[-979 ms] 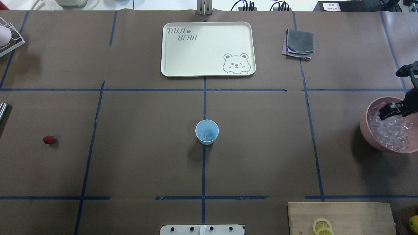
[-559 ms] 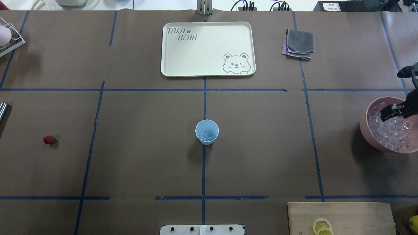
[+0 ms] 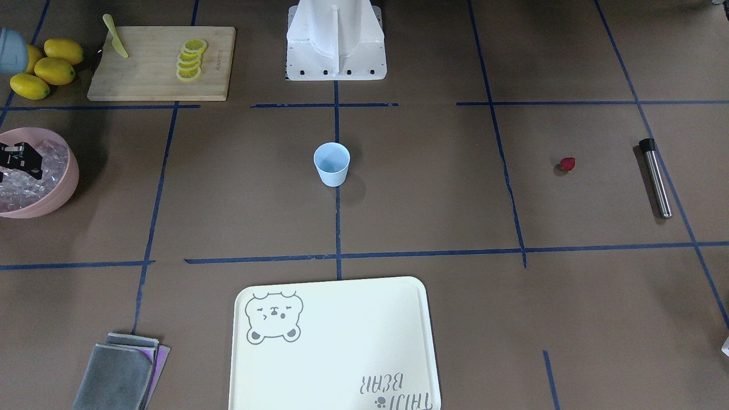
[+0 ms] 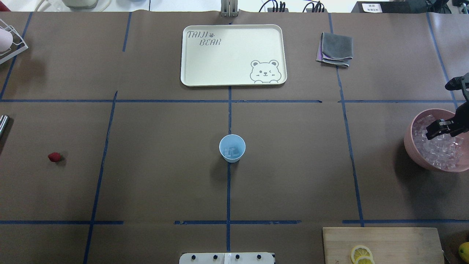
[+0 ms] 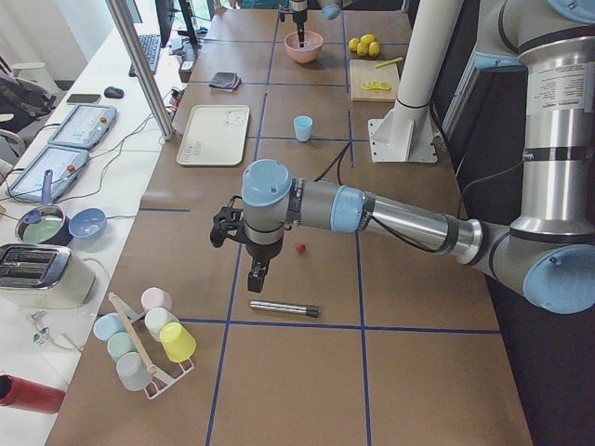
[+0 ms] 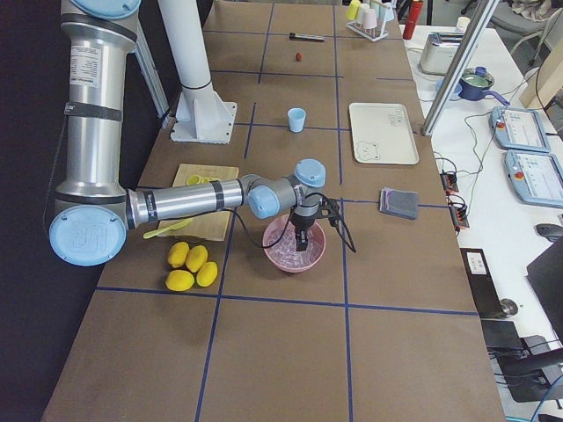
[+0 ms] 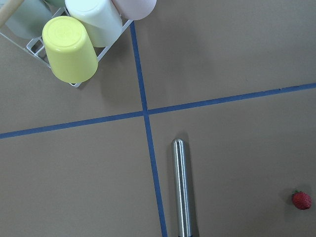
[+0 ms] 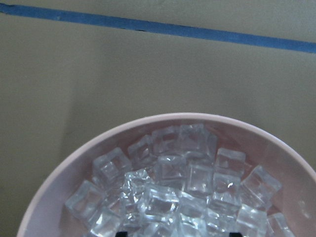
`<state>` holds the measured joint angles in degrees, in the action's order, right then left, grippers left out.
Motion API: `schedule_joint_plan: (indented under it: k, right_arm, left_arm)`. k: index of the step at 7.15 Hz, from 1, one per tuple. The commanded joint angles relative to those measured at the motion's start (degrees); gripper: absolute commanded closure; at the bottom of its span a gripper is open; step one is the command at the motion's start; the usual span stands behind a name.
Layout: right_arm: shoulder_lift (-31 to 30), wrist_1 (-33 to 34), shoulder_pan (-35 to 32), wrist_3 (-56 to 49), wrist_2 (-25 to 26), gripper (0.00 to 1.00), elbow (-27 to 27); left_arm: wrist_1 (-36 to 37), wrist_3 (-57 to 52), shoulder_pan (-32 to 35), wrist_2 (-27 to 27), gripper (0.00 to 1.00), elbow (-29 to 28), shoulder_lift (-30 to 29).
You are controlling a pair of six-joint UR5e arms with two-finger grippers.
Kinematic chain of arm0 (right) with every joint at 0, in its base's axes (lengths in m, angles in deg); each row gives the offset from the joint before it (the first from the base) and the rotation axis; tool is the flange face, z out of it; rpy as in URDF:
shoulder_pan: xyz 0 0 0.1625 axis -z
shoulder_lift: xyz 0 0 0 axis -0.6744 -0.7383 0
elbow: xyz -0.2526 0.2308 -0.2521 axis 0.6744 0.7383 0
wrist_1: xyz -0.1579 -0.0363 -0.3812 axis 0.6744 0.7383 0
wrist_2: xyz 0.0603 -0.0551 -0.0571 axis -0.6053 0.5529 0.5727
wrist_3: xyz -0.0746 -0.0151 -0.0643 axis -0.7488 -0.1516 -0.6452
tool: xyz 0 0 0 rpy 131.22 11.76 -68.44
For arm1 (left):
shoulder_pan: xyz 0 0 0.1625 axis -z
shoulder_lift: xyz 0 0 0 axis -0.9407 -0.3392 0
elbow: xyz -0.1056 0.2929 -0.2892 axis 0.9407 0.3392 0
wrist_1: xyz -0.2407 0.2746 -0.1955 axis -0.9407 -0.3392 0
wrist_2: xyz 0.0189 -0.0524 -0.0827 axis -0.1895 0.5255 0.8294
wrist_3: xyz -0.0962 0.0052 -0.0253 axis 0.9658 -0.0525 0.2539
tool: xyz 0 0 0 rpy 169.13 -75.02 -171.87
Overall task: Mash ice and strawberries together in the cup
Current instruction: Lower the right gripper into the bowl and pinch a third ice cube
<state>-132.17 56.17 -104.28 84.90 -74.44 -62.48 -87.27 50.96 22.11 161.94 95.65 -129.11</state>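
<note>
With the right hand spread wide over the ice in the pink bowl, lower squarely around 1 cube, close gently, then carry it to the cup at tabletop centre.

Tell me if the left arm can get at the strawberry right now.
Probably yes. The left gripper hangs over the table close to the strawberry, and only bare table lies around the berry. The metal rod lies to one side, apart from it. Nothing seems to block a descent.
</note>
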Motion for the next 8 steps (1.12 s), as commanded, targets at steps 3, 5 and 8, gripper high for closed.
schedule_joint_plan:
  k: [3, 5, 8]
  right_arm:
    - [0.0, 0.1, 0.0, 0.0, 0.0, 0.29, 0.5]
    - [0.0, 0.1, -0.1, 0.0, 0.0, 0.65, 0.5]
    - [0.2, 0.1, -1.9, -0.1, -0.4, 1.0, -0.1]
  left_arm:
    - [0.1, 0.0, 0.0, 0.1, 0.0, 0.0, 0.0]
    - [0.1, 0.0, 0.0, 0.0, 0.0, 0.0, 0.0]
    - [0.1, 0.0, 0.0, 0.0, 0.0, 0.0, 0.0]
